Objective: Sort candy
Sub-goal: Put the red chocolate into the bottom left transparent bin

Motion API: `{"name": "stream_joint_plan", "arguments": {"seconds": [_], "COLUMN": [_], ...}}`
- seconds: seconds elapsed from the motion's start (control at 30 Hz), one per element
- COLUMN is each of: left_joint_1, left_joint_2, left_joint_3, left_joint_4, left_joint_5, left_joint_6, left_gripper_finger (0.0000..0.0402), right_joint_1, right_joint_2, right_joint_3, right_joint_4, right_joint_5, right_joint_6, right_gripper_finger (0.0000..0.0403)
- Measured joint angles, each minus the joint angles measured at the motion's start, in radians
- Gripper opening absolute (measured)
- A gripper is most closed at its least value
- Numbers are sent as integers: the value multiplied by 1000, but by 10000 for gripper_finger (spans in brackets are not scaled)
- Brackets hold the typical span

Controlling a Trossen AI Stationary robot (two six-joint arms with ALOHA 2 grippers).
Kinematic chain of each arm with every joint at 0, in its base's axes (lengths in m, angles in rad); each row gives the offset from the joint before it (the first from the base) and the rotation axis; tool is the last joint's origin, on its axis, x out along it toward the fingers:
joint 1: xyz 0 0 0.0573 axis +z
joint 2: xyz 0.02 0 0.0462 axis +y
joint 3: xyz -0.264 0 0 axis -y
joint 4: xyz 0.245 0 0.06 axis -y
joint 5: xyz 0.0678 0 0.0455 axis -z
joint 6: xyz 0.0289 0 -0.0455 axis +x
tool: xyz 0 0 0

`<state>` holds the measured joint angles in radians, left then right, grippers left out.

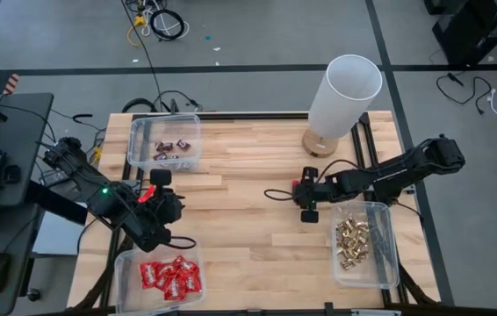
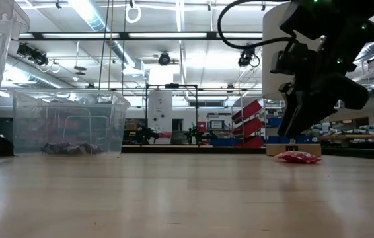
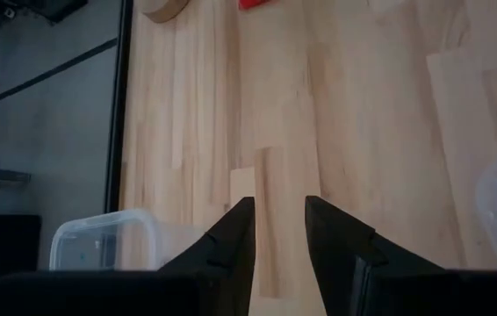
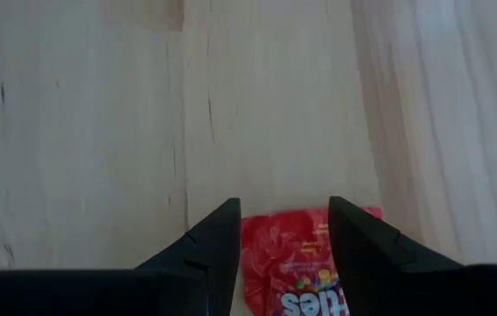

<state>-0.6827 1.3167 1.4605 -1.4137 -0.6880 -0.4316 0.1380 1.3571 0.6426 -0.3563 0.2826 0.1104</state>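
Note:
A shiny red candy packet (image 4: pixel 292 263) lies flat on the wooden table (image 1: pixel 248 228), right of its middle. It also shows in the high view (image 1: pixel 298 185) and the low view (image 2: pixel 297 157). My right gripper (image 4: pixel 284 219) hangs open just above it (image 2: pixel 293 132), slanting down, with one finger over the packet and clear of it. My left gripper (image 3: pixel 279 211) is open and empty, held above the table's left part (image 1: pixel 164 190) and pointing toward the middle.
Three clear bins stand on the table. One at the far left (image 1: pixel 134 140) holds dark mini bars, one at the near left (image 1: pixel 122 268) red packets, one at the near right (image 1: pixel 391 246) gold pieces. A white cylinder on a wooden base (image 1: pixel 343 96) stands far right.

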Motion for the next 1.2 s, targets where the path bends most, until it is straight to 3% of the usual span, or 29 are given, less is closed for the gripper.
{"name": "stream_joint_plan", "arguments": {"seconds": [0.23, 0.37, 0.57, 0.73, 0.9, 1.1, 1.2], "left_joint_1": [0, 0, 0, 0, 0, 0, 0], "left_joint_2": [-1, -3, -3, -3, -3, -3, -3], "left_joint_3": [0, 0, 0, 0, 0, 0, 0], "left_joint_4": [-24, -27, -30, -30, -30, -30, -30], "left_joint_5": [-24, -25, -25, -47, -61, -65, -66], "left_joint_6": [-2, -2, -14, -25, -26, -28, -42], "left_gripper_finger": [103, 103, 103, 103, 103, 103, 103], "right_joint_1": [-44, -62, -63, -63, -74, -75, -77], "right_joint_2": [13, 86, 187, 183, 180, 189, 189], "right_joint_3": [0, 0, 20, 31, 31, 31, 31], "right_joint_4": [-1, 10, 1, -9, -14, -17, -9], "right_joint_5": [-60, -84, -84, -76, -89, -85, -84], "right_joint_6": [19, 10, 26, 29, 57, 65, 70], "right_gripper_finger": [158, 158, 158, 153, 110, 12, 8]}}
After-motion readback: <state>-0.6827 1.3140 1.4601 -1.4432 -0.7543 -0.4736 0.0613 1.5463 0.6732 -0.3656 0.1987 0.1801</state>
